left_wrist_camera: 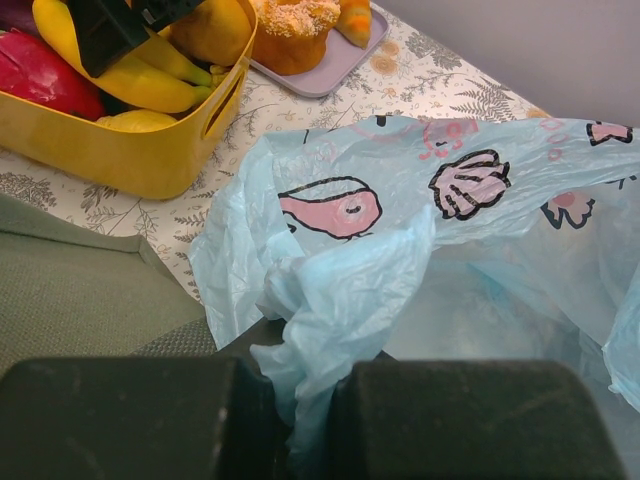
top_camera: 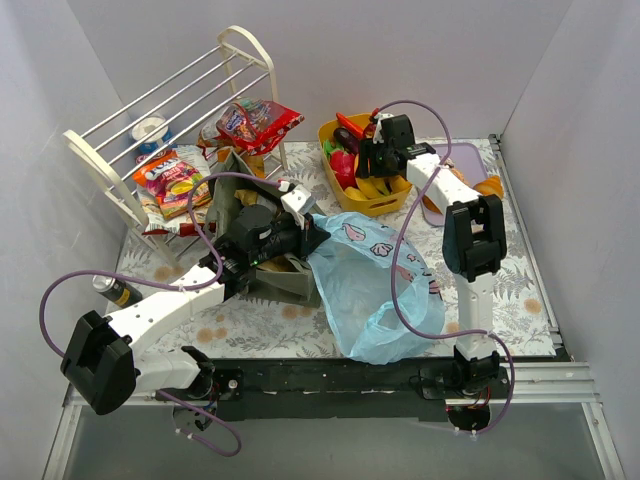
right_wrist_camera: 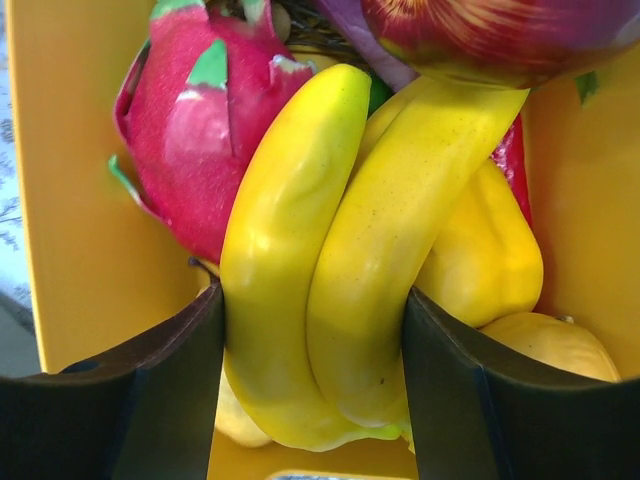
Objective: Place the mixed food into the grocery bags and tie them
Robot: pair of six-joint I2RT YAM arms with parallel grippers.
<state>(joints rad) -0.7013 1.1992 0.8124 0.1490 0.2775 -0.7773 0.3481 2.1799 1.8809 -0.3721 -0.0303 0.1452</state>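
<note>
My right gripper [top_camera: 376,162] reaches into the yellow tub [top_camera: 392,202] and is shut on the yellow bananas [right_wrist_camera: 340,260], both fingers pressed against them. A pink dragon fruit [right_wrist_camera: 195,130] and a yellow pepper [right_wrist_camera: 480,250] lie beside them. My left gripper [top_camera: 318,236] is shut on a bunched edge of the light-blue bag [left_wrist_camera: 330,330], which spreads over the table [top_camera: 375,290]. The olive-green tote [top_camera: 250,230] lies under my left arm and shows in the left wrist view [left_wrist_camera: 80,290]. Snack packets [top_camera: 258,124] lie on the white rack [top_camera: 150,120].
A lilac tray [top_camera: 470,160] with bread-like toys stands right of the tub, also in the left wrist view [left_wrist_camera: 330,70]. A can [top_camera: 115,290] lies at the left edge. Another snack packet [top_camera: 175,182] rests on the rack's lower shelf.
</note>
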